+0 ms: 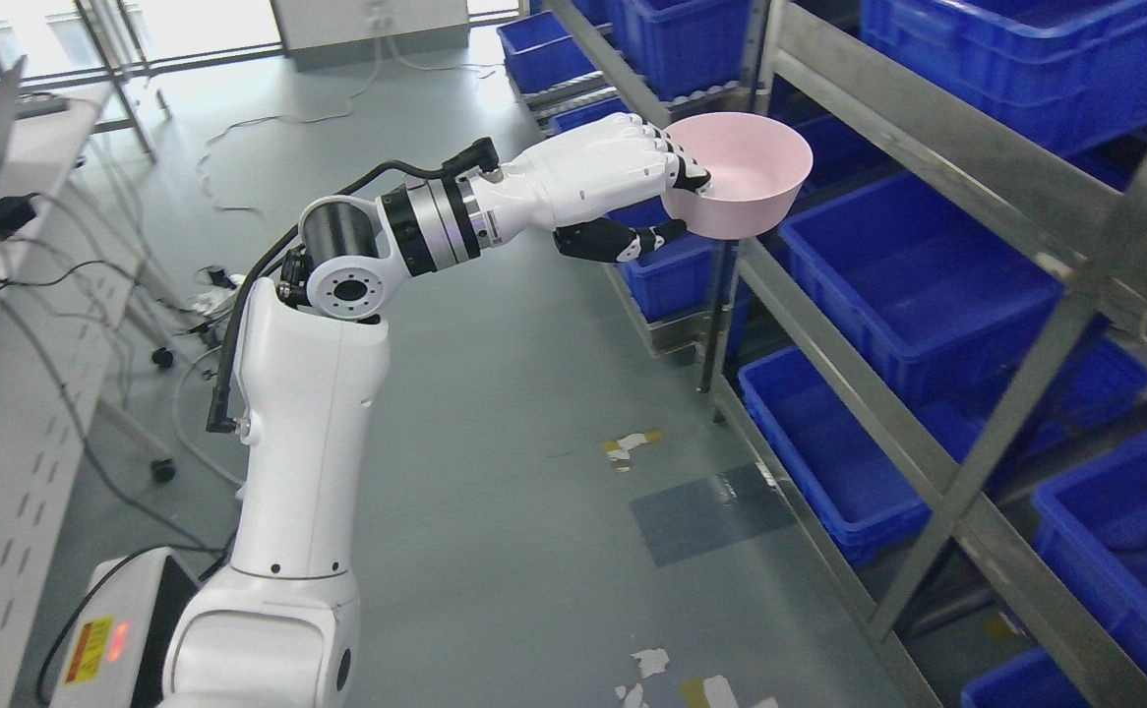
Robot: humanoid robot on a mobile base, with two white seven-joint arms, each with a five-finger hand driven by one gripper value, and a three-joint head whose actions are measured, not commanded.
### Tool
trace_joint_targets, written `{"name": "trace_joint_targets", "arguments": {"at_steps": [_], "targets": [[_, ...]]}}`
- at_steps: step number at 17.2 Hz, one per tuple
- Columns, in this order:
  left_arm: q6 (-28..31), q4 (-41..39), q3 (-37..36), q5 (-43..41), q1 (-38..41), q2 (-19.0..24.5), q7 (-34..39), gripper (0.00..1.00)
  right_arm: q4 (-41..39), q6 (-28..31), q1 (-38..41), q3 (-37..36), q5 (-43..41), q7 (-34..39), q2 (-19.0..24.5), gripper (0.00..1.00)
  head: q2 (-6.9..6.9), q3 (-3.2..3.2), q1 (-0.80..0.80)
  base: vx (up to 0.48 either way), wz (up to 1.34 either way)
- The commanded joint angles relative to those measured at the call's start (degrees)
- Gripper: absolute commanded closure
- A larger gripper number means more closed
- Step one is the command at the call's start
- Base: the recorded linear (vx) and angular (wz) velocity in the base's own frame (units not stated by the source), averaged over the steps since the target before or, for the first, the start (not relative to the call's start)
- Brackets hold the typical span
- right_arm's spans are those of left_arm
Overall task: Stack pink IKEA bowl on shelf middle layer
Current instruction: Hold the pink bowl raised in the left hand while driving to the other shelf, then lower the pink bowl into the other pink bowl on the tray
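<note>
A pale pink bowl (743,175) is held upright in the air at the front edge of the metal shelf (937,157). My left hand (674,205) is shut on the bowl's near rim: its white fingers (644,152) hook over the rim and the dark thumb presses from below. The arm reaches up from the lower left, elbow bent, wrist pointing right. The bowl hangs just outside the shelf's front rail, above a blue bin (913,285) on the middle layer. The right arm does not show.
The steel rack runs down the right side with several blue plastic bins (834,462) on each layer. A diagonal shelf post (1036,383) crosses in front. A white desk (3,324) with cables and a laptop stands at the left. Grey floor (514,423) lies between them.
</note>
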Motion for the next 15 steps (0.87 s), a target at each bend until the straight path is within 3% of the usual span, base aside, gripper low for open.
{"name": "trace_joint_targets", "arguments": {"at_steps": [1,6,10,15], "targets": [[0.02,0.33,-2.40,2.33,-2.53,1.00,1.71,0.97,-1.00,0.03,1.24,0.00,0.00,0.03,-1.00,0.00,0.00,0.00,0.00,0.032,-1.01],[0.02,0.94,-0.21,1.02,-5.97,1.00,1.10,0.97,-1.00,0.03,1.24,0.00,0.00,0.03,-1.00,0.00,0.00,0.00,0.00,0.024,-1.19],[0.02,0.95,8.22,-12.05,-7.81,1.00,-3.19,0.97,-1.00,0.03,1.24,0.00,0.00,0.03,-1.00,0.00,0.00,0.00,0.00,0.045,-1.23],[0.02,4.98,9.64,-18.58,-8.00,1.23,-3.20,0.97,-1.00,0.03,1.24,0.00,0.00,0.03,-1.00,0.00,0.00,0.00,0.00,0.074,-0.89]]}}
